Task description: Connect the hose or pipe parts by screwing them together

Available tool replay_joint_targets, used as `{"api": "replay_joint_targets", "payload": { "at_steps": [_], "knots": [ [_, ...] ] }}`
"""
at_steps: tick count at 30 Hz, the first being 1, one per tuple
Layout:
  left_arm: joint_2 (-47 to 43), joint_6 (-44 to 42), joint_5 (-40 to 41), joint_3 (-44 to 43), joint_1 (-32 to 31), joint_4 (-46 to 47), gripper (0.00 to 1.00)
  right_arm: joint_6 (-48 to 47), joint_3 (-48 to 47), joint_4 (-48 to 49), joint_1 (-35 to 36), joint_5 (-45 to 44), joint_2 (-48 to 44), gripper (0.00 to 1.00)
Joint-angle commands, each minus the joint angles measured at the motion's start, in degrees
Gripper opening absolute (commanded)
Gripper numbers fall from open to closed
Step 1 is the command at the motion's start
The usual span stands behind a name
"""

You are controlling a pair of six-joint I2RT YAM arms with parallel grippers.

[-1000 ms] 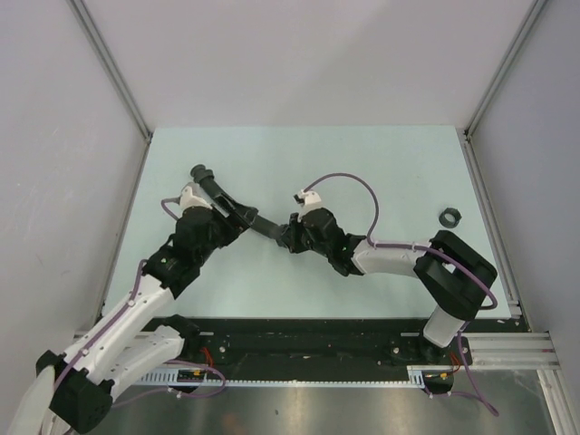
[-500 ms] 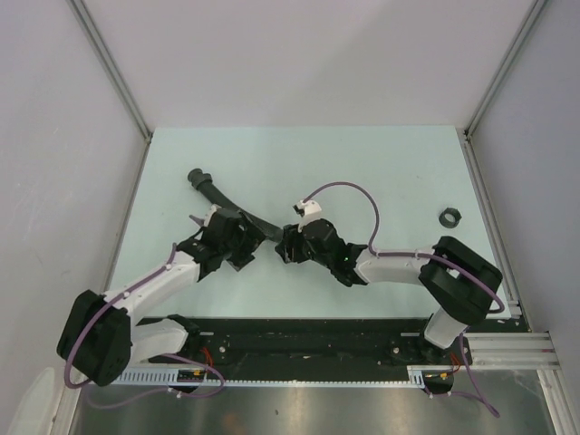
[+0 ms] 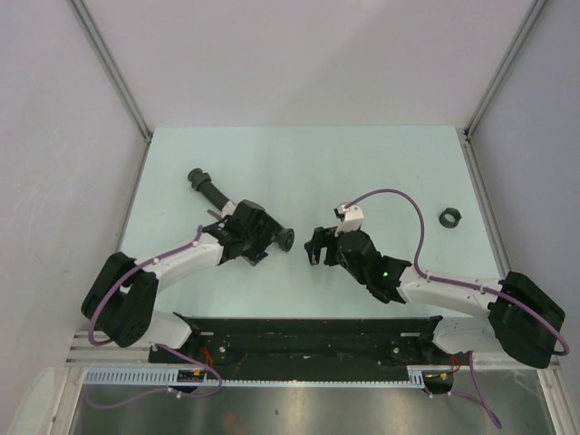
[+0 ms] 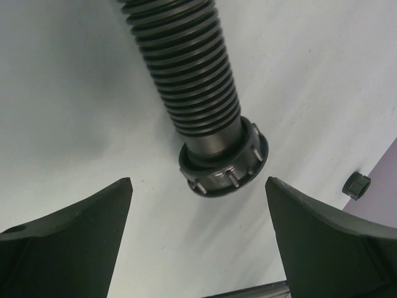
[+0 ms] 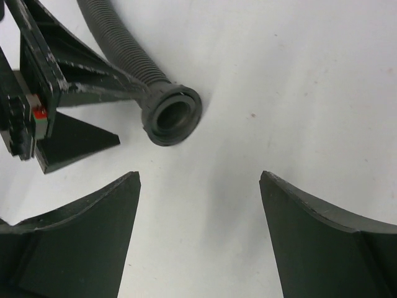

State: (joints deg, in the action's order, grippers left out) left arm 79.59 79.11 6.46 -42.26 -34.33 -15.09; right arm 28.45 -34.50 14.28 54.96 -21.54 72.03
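Hose (image 3: 210, 190), black and ribbed with a wider collared end, is laid flat on the pale table (image 3: 362, 163), left of centre, its collar turned toward the middle. One knurled ring nut (image 3: 449, 217) is seen near the right edge, well apart from it, with bare surface between. Two grippers are counted: the left gripper (image 4: 197, 181) is spread wide about the collar, the right gripper (image 5: 198, 176) spread too, facing the collar's round mouth; nothing is pinched.

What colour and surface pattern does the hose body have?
The hose is black, ribbed with close rings; the left wrist view shows it best.
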Motion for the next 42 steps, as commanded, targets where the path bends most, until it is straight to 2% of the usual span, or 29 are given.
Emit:
{"api": "replay_joint_targets", "payload": {
  "at_steps": [1, 9, 26, 29, 34, 42],
  "knots": [
    [2.9, 2.2, 3.7, -4.4, -0.7, 0.9, 0.93, 0.2, 2.6, -1.4, -0.7, -3.8, -4.2, 0.83],
    [6.8, 2.7, 3.7, -6.3, -0.7, 1.0, 0.91, 0.5, 5.4, -1.5, -3.7, -1.8, -8.0, 0.83],
    [13.9, 8.2, -0.5, -10.4, -0.9, 0.9, 0.88, 0.7, 6.5, -0.8, -4.6, -0.9, -7.6, 0.82],
    [14.5, 9.2, -1.7, -10.6, -1.1, 0.9, 0.83, 0.7, 6.6, -0.7, -4.6, -0.8, -7.4, 0.82],
    [13.3, 6.9, -3.1, -10.5, -1.6, 1.0, 0.61, 0.7, 7.0, 0.0, -5.2, 0.5, -7.3, 0.82],
    [9.0, -3.3, -2.4, -11.8, -2.3, 1.7, 0.57, 1.9, 7.2, 2.2, -6.5, 3.9, -6.0, 0.81]
  ]
}}
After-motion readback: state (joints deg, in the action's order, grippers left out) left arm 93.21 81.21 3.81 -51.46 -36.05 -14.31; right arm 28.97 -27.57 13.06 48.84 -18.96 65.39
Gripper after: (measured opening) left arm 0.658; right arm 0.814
